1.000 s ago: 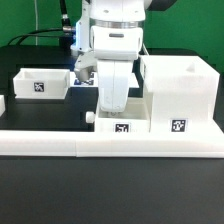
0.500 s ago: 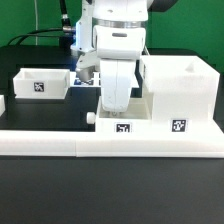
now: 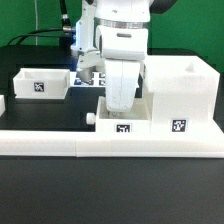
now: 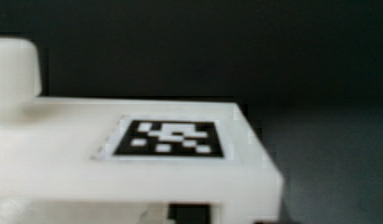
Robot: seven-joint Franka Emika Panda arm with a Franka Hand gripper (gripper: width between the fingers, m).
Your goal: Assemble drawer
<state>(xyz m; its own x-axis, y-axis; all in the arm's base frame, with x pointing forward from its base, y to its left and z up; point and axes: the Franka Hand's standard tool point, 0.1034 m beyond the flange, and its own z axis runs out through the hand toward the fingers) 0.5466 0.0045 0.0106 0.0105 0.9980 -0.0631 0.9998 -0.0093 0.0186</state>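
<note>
The large white casing (image 3: 176,92) stands at the exterior view's right, with a tag on its front. A small knobbed tray (image 3: 122,127) lies just beside it, its knob (image 3: 90,118) pointing to the exterior view's left. My gripper (image 3: 120,106) hangs low over this tray, its fingertips hidden behind the tray wall. The wrist view is filled by the tray's tagged white face (image 4: 170,138) and its knob (image 4: 10,70); the jaws do not show clearly there. A second tray (image 3: 40,85) sits apart at the back left.
The long white L-shaped border wall (image 3: 110,146) runs along the front, right against the tray and casing. A small white piece (image 3: 2,103) shows at the left edge. Black cables hang behind the arm.
My gripper has shifted a little toward the exterior view's right, closer to the casing. The tray, casing and second tray have not visibly moved.
</note>
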